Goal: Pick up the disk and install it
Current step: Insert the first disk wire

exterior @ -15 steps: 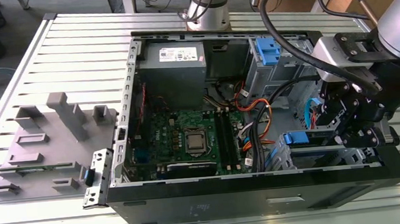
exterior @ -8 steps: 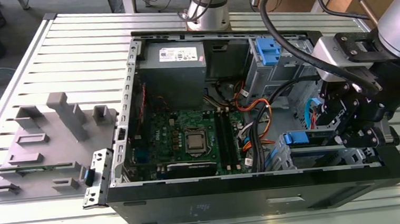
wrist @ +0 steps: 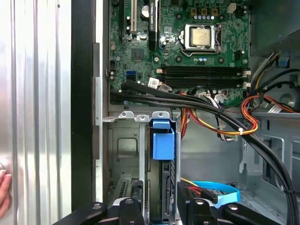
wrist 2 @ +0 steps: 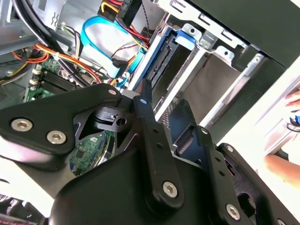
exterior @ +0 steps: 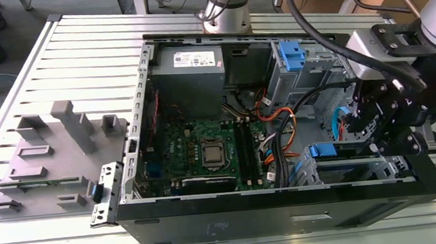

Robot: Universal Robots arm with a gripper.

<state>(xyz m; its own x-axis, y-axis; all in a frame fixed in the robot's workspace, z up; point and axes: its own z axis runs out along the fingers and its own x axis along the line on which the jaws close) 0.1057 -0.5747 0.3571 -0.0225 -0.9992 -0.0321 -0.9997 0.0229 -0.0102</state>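
The pincer (exterior: 377, 139) hangs over the drive cage (exterior: 356, 173) at the exterior view's right end of the open case (exterior: 286, 215), which lies on its side on the slatted metal table (exterior: 83, 56).

The disk (wrist: 163, 145) sits on edge in a slot of that cage, just beneath the pincer. Its blue plastic tab is level with the cage's mouth, and its dark, thin edge runs from the tab toward the pincer. Its long axis appears to point down into the bay, in line with the pincer's reach, so the disk looks largely seated rather than loose. The pincer is centred over that edge, but I cannot tell whether it clamps the disk or stands clear of it.

The cage is bare folded sheet steel, dull grey, with punched tabs. Beside it a pale blue flat cable (wrist: 220, 190) curls, and glossy black leads with an orange-and-yellow bundle (wrist: 225, 129) cross toward the green motherboard (wrist: 140, 51), where a square silver processor (wrist: 202, 36) shows.

A bare blue bracket (exterior: 290, 53) stands in the far cage. A grey fixture block (exterior: 52, 156) rests on the table at the exterior view's left. A person's hand (wrist: 3, 187) shows at the table's edge.
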